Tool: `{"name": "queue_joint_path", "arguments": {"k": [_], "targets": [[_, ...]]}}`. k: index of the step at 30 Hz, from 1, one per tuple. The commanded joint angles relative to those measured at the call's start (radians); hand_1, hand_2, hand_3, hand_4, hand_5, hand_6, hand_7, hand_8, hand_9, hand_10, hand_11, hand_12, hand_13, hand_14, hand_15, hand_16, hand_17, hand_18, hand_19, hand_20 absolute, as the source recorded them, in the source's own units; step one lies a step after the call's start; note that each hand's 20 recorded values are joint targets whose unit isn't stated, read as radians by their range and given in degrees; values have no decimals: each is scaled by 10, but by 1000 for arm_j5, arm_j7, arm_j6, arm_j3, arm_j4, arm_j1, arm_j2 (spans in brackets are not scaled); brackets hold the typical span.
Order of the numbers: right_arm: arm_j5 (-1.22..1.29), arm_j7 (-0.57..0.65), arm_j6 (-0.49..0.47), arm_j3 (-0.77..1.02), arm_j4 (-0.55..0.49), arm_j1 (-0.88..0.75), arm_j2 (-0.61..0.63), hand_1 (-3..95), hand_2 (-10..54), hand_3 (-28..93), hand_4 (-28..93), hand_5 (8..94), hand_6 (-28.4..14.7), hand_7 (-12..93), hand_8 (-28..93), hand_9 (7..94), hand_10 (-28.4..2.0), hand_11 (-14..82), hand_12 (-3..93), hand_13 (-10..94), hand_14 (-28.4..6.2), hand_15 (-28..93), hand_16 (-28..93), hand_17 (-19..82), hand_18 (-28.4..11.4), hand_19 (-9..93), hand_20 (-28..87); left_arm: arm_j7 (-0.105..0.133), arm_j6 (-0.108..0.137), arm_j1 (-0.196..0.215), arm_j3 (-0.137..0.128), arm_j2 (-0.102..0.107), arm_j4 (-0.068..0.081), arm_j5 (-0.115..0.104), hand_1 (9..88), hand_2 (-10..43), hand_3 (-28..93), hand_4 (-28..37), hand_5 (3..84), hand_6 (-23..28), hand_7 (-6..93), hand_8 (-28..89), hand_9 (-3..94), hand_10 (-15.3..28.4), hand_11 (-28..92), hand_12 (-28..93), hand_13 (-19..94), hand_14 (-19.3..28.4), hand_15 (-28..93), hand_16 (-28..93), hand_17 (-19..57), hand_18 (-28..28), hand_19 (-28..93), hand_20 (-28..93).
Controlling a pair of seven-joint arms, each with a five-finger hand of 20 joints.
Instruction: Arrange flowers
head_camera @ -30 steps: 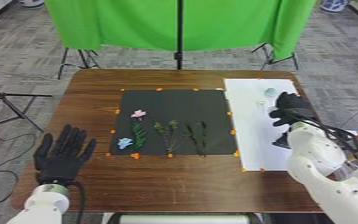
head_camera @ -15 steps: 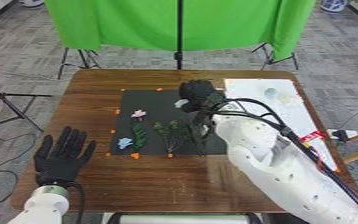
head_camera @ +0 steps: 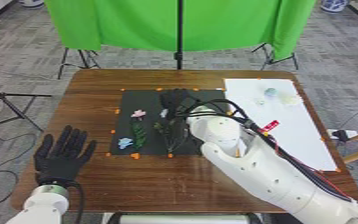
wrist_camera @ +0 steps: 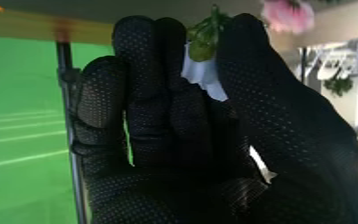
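Note:
Over the upper middle of the black mat (head_camera: 149,95), in the head view, is my right hand (head_camera: 173,97), with a pale flower (head_camera: 164,113) at its fingertips. In the right wrist view, my right hand (wrist_camera: 246,75) pinches this white flower (wrist_camera: 202,75) by its green base between thumb and fingers. Left of it on the mat lie a pink flower (head_camera: 138,113), a dark green leafy sprig (head_camera: 139,134) and a light blue flower (head_camera: 125,143). Green stems (head_camera: 160,128) are partly hidden by the right arm. My left hand (head_camera: 62,156) hovers with straight fingers above the table's left.
A white sheet (head_camera: 278,130) on the right holds a pale green piece (head_camera: 270,92) and a cream-coloured piece (head_camera: 290,99). Orange markers line the mat's edges. The brown table (head_camera: 158,185) extends in front, and a green cloth (head_camera: 131,25) hangs behind.
My right hand has swung left from the white sheet to above the black mat, carrying the pale flower. The left hand has kept still.

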Motion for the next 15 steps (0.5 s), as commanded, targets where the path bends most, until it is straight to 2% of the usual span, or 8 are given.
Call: {"name": "queue_joint_path", "arguments": {"k": [1, 4, 5, 10, 11, 12, 14, 15], "targets": [[-32, 35, -12, -46, 21, 9, -41, 599, -93, 672, -283, 681, -10, 319, 69, 786, -109, 98, 425, 641, -67, 406, 416, 337, -211, 801, 381, -24, 5, 4, 6, 8, 7, -17, 275, 145, 752, -283, 423, 73, 247, -131, 386, 150, 333, 136, 314, 150, 485, -71, -51, 150, 406, 181], [-42, 40, -13, -58, 18, 10, -43, 598, -94, 673, -283, 678, -11, 315, 65, 784, -110, 96, 420, 640, -69, 406, 414, 335, -213, 801, 381, -31, 8, 0, 7, 8, 10, -19, 274, 145, 752, -283, 423, 73, 245, -130, 387, 150, 332, 136, 313, 150, 484, -70, -51, 150, 406, 181], [-36, 48, -8, -65, 21, 12, -44, 597, -94, 672, -283, 677, -11, 314, 64, 782, -110, 95, 418, 640, -69, 407, 413, 335, -213, 801, 381, -34, 8, -6, 8, 10, 15, -19, 274, 145, 753, -283, 423, 73, 246, -130, 386, 150, 332, 136, 313, 150, 484, -70, -51, 150, 406, 181], [-43, 51, -55, -57, 16, 3, -52, 594, -95, 672, -283, 670, -14, 304, 59, 771, -117, 85, 404, 633, -75, 407, 408, 330, -216, 796, 378, -36, 15, -15, 5, 9, 19, -23, 275, 144, 752, -283, 424, 74, 244, -129, 386, 151, 331, 136, 313, 150, 484, -70, -51, 150, 406, 181], [-38, 43, -68, -50, 12, -2, -52, 592, -95, 672, -283, 663, -15, 299, 56, 769, -118, 85, 401, 629, -77, 406, 406, 327, -216, 793, 377, -32, 22, -12, 3, 9, 14, -28, 275, 144, 752, -283, 423, 73, 244, -129, 386, 151, 331, 136, 314, 150, 485, -70, -51, 150, 406, 181], [-30, 13, -93, -28, 22, -7, -63, 588, -95, 674, -283, 659, -16, 294, 56, 758, -121, 98, 385, 624, -80, 409, 400, 323, -216, 786, 371, -32, 41, -26, 4, 5, 19, -43, 275, 144, 753, -283, 421, 73, 244, -129, 386, 151, 332, 137, 313, 150, 485, -70, -52, 150, 407, 181], [-22, 25, -112, -26, 19, -6, -65, 577, -95, 679, -283, 646, -18, 285, 49, 733, -127, 130, 350, 613, -85, 412, 381, 315, -215, 775, 362, -11, 73, -29, -2, 4, 12, -85, 274, 144, 754, -283, 419, 74, 246, -129, 388, 150, 335, 137, 315, 152, 488, -70, -51, 150, 408, 181], [-26, 22, -116, -22, 18, -7, -66, 565, -95, 690, -283, 638, -16, 278, 41, 720, -129, 146, 328, 606, -89, 414, 371, 312, -216, 769, 358, -8, 71, -26, -3, 4, 12, -84, 275, 144, 755, -283, 418, 74, 246, -129, 390, 150, 337, 138, 316, 153, 490, -69, -50, 150, 409, 181]]}}
